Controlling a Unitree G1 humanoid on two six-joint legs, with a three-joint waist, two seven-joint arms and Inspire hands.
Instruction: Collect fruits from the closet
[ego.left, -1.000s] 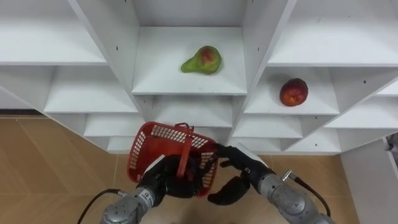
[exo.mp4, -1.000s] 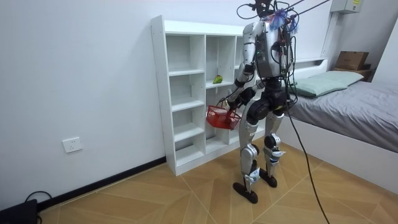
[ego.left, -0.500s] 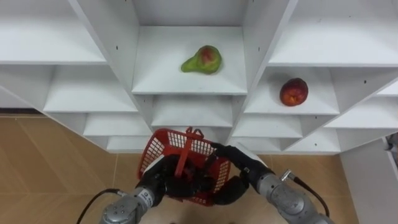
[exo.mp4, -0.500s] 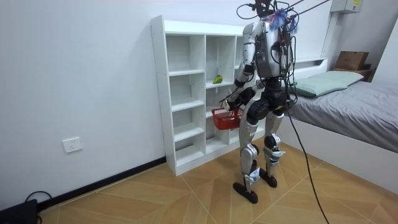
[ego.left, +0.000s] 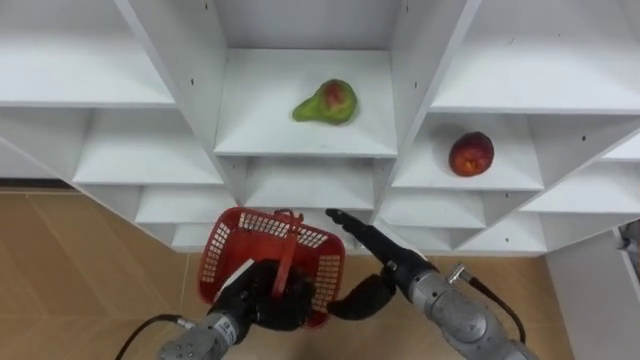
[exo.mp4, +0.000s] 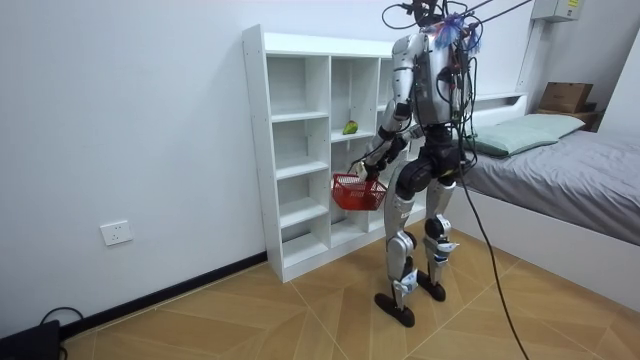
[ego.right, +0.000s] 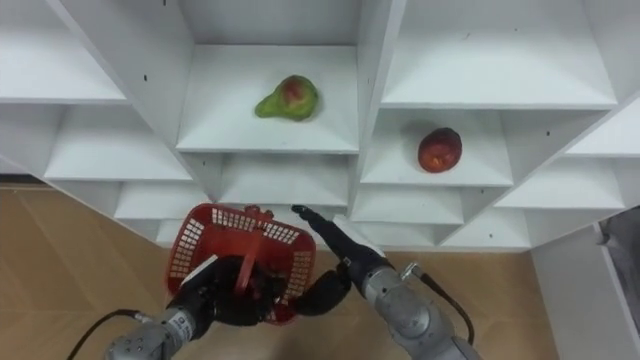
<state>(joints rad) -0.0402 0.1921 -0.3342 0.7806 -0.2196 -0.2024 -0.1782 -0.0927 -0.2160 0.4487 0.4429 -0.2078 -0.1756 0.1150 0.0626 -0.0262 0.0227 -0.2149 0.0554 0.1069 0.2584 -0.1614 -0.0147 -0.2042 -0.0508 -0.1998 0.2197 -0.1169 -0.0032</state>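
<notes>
While left hand (ego.left: 265, 305) seemingly grips one basket (ego.left: 250, 226), right hand (ego.left: 376, 246) stretches straight-fingered below one pear (ego.left: 327, 101), one peach (ego.left: 471, 154).

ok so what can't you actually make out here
Floor of the basket: eye views, covered by the left robot hand gripping its handle; contents hidden.
Lower middle compartments of the closet: eye views, behind the basket and right robot hand.
Red fruit: apple or peach, too small to tell; room view, behind the robot.
</notes>
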